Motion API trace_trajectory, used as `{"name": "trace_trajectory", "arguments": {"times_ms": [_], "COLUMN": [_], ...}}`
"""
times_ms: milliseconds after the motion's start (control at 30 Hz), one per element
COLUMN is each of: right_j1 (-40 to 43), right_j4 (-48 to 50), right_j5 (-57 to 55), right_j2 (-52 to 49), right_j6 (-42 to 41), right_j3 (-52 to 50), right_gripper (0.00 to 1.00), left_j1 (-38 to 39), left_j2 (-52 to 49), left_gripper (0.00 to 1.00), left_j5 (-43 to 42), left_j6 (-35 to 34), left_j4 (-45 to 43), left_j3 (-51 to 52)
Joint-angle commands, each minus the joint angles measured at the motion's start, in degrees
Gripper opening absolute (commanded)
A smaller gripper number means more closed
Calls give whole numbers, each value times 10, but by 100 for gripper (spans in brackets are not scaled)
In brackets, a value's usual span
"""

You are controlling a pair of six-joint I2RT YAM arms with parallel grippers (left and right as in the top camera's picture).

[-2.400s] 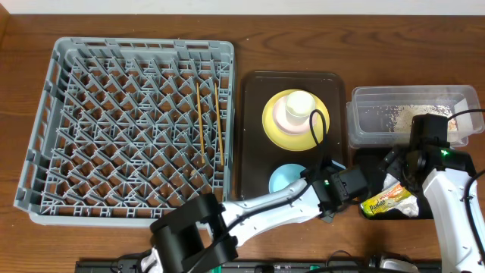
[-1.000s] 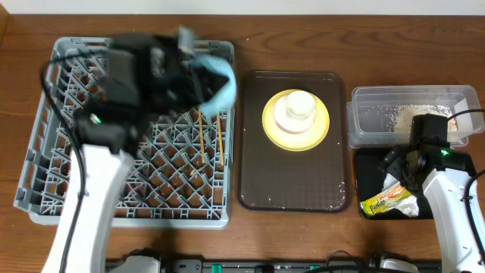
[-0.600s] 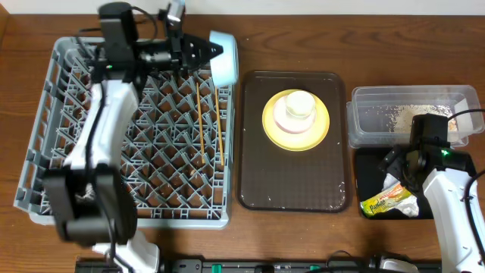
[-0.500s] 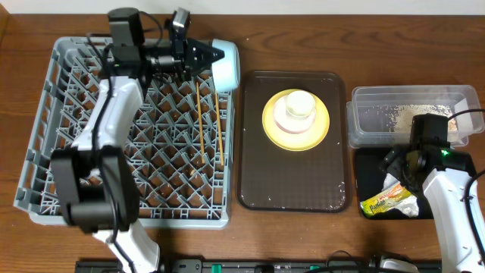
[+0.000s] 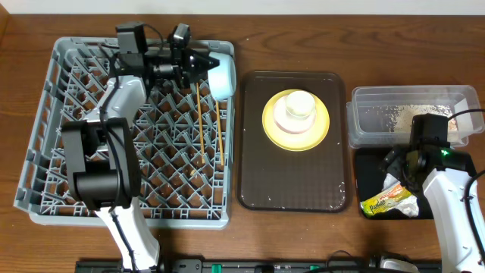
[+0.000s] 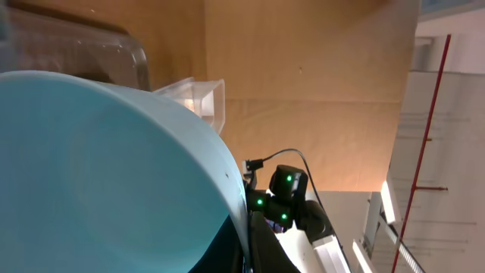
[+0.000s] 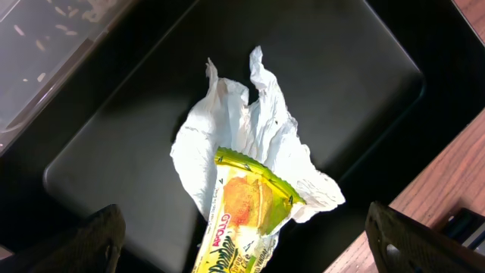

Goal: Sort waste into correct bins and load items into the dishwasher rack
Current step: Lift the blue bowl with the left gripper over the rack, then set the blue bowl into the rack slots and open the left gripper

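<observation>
The brown wooden desk [image 5: 303, 45] carries everything. The light blue round bowl [image 5: 221, 78] is at the far right corner of the large grey plastic lattice rack [image 5: 38, 129], turned on its edge; whether it already touches the pegs, I cannot tell. The left end effector [image 5: 206, 64] pinches it at the rim. I judge the bowl to be light and stiff, with a smooth wall that can slip, so the rim is the right place to hold it. Two thin wooden chopsticks [image 5: 199, 106] lie in the rack just beside it. The right end effector [image 5: 403, 168] hangs with its fingers spread over the shallow black tub [image 7: 356, 83], where a crumpled white paper napkin [image 7: 227, 144] and a green-and-yellow snack wrapper [image 7: 242, 212] lie.
</observation>
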State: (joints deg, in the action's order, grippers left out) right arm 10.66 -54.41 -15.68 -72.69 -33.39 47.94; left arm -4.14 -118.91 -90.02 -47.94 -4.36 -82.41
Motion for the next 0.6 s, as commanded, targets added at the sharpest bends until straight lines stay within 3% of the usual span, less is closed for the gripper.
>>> {"name": "trace_trajectory", "arguments": {"times_ms": [0, 300, 400, 467, 533, 567], "right_j1": [4, 4, 4, 4, 4, 4], "right_j4": [0, 0, 0, 0, 0, 0], "right_j5": [-12, -12, -12, -12, -12, -12], "right_j2": [5, 5, 5, 5, 5, 5], "right_j6": [2, 2, 2, 2, 2, 2], "right_j3": [7, 7, 7, 7, 7, 7], "right_gripper": [99, 99, 99, 99, 99, 99], "left_j1": [-10, -14, -19, -23, -26, -28], "left_j2": [-13, -13, -13, -13, -13, -13], "left_gripper": [7, 11, 17, 29, 52, 57], "left_j5": [-1, 20, 20, 20, 22, 23], "left_j6": [18, 33, 33, 33, 33, 33], "left_j4": [-1, -1, -1, -1, -1, -1], "left_j3": [-2, 8, 8, 8, 8, 8]}}
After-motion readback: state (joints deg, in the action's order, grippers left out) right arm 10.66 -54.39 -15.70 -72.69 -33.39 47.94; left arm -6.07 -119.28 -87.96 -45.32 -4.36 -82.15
